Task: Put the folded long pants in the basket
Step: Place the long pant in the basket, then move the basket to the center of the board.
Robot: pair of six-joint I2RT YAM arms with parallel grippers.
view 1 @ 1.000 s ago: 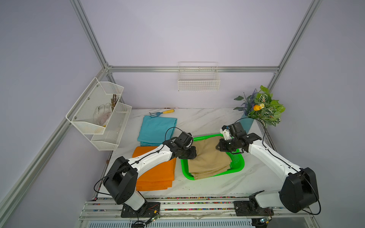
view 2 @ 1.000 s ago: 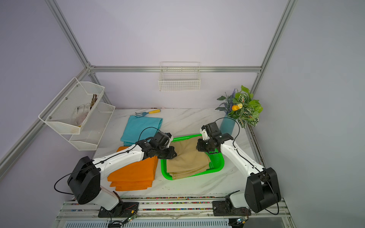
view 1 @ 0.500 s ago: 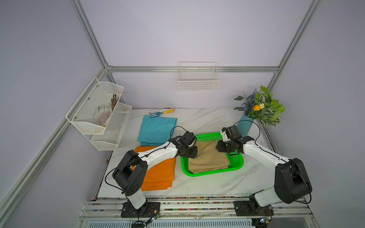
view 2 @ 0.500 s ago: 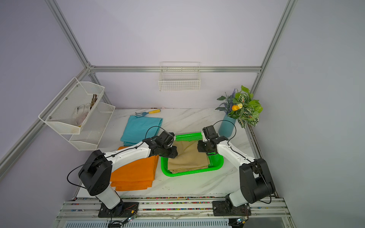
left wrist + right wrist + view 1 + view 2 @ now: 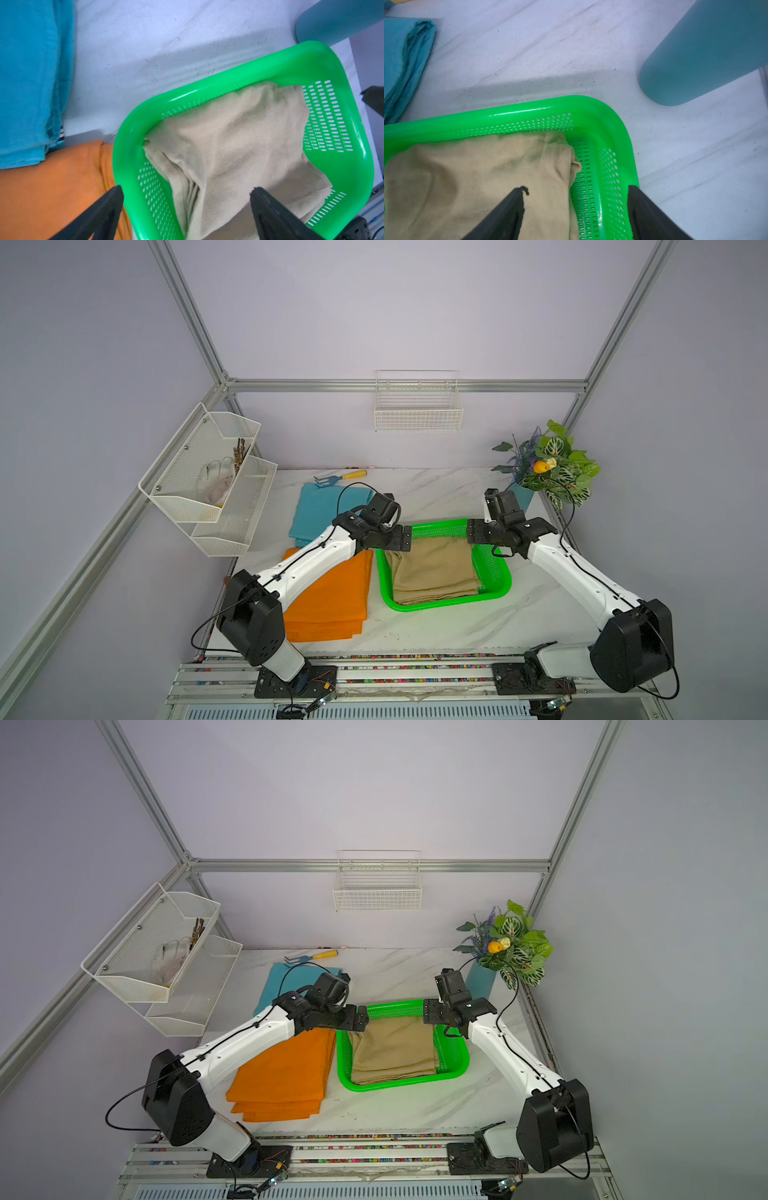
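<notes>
i see my left pincer [image 5: 186, 188] and right pincer [image 5: 576, 187] both apart, tan pants [image 5: 432, 572] lying in the green basket [image 5: 496, 569].

The marble table [image 5: 436, 630] carries the green basket [image 5: 449, 602], orange pants [image 5: 332, 597] just beside it, and blue pants [image 5: 316, 514], fork [image 5: 340, 477] and vase [image 5: 482, 981] behind it.

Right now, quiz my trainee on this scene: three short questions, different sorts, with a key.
1. True or false: the tan pants lie inside the green basket.
2. How many folded pants lie outside it?
3. The left gripper and right gripper are: A both open; B both shut; C one gripping cloth.
Key: 1 true. 2 two: the orange pants and the blue pants. 3 A.
</notes>
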